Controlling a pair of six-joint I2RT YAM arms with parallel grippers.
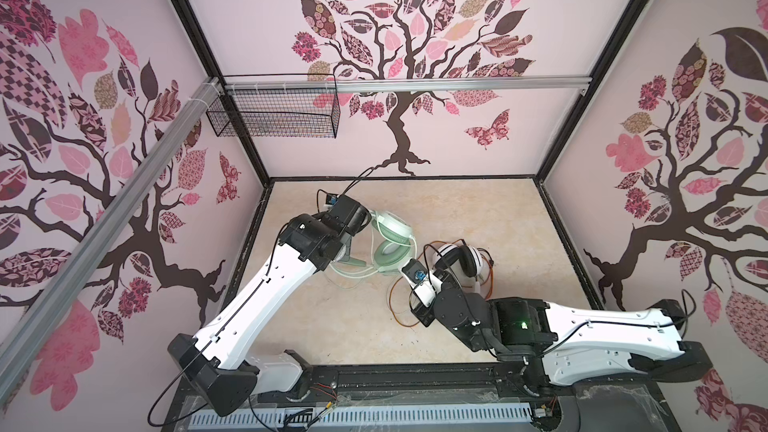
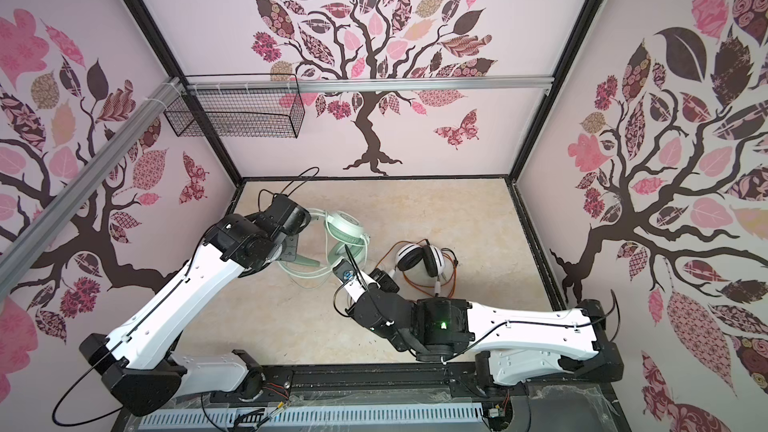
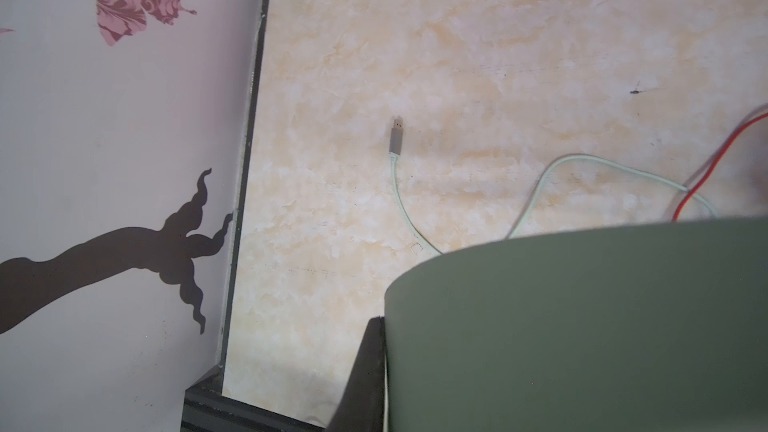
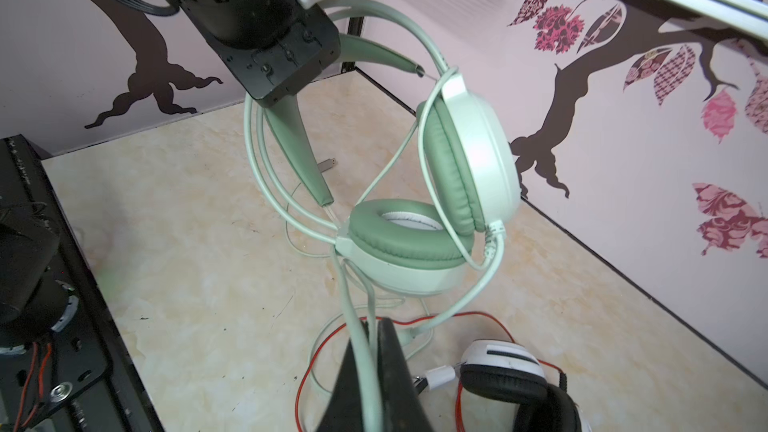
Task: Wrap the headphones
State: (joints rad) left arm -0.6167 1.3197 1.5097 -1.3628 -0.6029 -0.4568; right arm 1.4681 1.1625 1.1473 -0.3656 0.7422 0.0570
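Note:
The mint-green headphones (image 1: 390,234) (image 2: 345,226) (image 4: 469,160) hang above the table with one cup over the other. My left gripper (image 4: 286,89) (image 3: 384,367) is shut on the dark green headband pad (image 3: 582,326). The pale green cord (image 4: 353,305) loops around the cups. My right gripper (image 4: 374,351) (image 1: 409,265) is shut on a strand of it just below the lower cup. The cord's grey plug (image 3: 397,137) lies on the table. The white-and-black headphones (image 1: 457,259) (image 2: 419,259) (image 4: 507,367) lie beside my right gripper, their orange-red cord (image 2: 415,284) (image 4: 303,367) loose around them.
A black wire basket (image 1: 274,118) hangs on the back wall at the left under a metal rail. Patterned walls close in the beige table (image 1: 478,209) on three sides. The arms' black base rail (image 1: 415,380) runs along the front edge.

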